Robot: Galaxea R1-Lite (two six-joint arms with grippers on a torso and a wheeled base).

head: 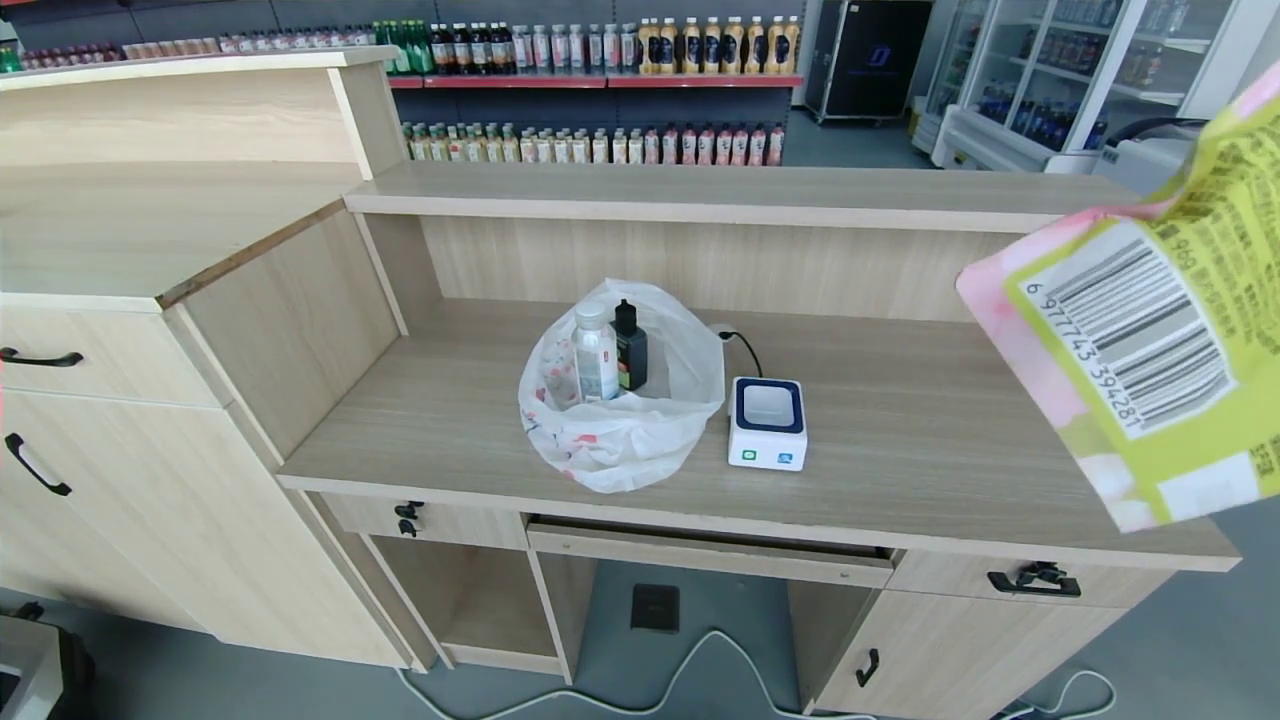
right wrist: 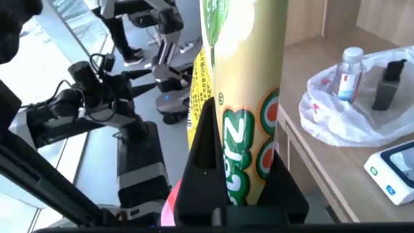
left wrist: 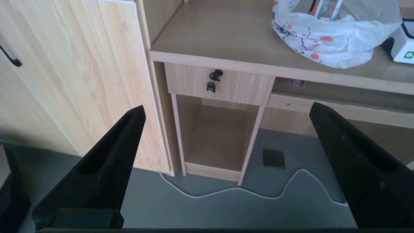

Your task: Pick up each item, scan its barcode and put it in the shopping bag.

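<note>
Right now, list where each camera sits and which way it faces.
Head: high, looking down at the counter, shopping bag and scanner; snack packet at right.
Left wrist: low, facing the counter's drawer; open left end effector shows.
Right wrist: beside the counter, facing the bag; right end effector grips the packet.
Shared: all see the bag.

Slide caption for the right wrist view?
Right pincer clamps a yellow-green snack packet; shopping bag and barcode scanner on desk beyond.
</note>
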